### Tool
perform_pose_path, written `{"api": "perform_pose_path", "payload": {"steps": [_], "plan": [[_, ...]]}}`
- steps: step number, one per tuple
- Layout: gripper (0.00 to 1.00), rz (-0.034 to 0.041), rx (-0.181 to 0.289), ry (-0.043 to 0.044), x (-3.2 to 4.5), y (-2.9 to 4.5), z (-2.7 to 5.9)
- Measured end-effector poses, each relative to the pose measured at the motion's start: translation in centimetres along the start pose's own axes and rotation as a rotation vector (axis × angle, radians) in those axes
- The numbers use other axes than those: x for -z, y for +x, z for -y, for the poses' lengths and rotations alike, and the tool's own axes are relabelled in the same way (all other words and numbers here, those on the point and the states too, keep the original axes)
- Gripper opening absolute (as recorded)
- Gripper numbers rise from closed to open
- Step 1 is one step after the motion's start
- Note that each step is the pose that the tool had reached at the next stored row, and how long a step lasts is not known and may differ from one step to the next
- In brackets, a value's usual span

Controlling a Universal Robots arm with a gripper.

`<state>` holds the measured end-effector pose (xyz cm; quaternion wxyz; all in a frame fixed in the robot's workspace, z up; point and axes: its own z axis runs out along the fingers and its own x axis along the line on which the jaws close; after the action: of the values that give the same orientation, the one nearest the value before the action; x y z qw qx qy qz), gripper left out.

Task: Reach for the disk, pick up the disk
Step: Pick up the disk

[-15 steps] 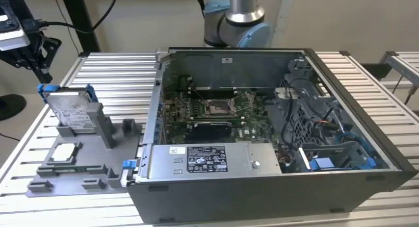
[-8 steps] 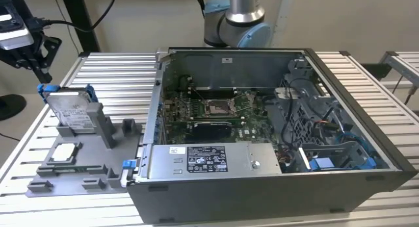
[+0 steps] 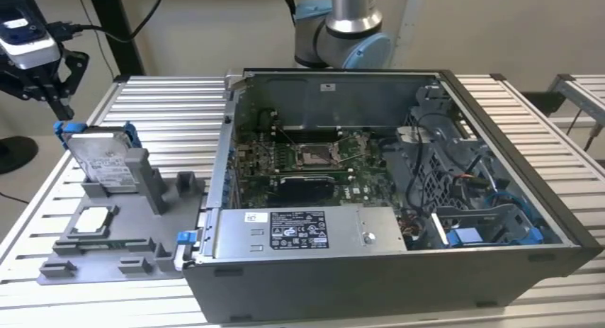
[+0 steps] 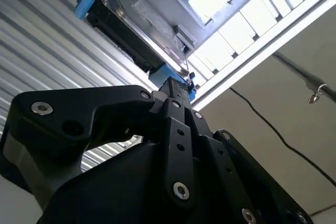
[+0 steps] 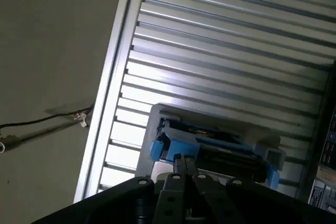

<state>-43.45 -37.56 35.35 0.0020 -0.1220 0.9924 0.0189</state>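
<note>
Gripper (image 3: 64,115) is pressed closed with nothing in it, hanging tip-down just above the disk (image 3: 102,156), over its end toward the exterior view's left; can't tell if it's touching. Disk stands on edge, leaning a bit, in a slot of the grey holder (image 3: 142,200) with the blue bracket (image 3: 95,132) up top, I'd guess so that edge is free to grab from above. Holder sits on the slatted table (image 3: 161,105), right beside the open PC case (image 3: 397,285)
</note>
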Motion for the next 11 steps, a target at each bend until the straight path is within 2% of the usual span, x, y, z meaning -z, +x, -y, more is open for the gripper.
{"api": "perform_pose_path", "payload": {"steps": [11], "plan": [[0.00, -0.0074, 0.198, -0.0016, 0.00, 0.00, 0.00]]}}
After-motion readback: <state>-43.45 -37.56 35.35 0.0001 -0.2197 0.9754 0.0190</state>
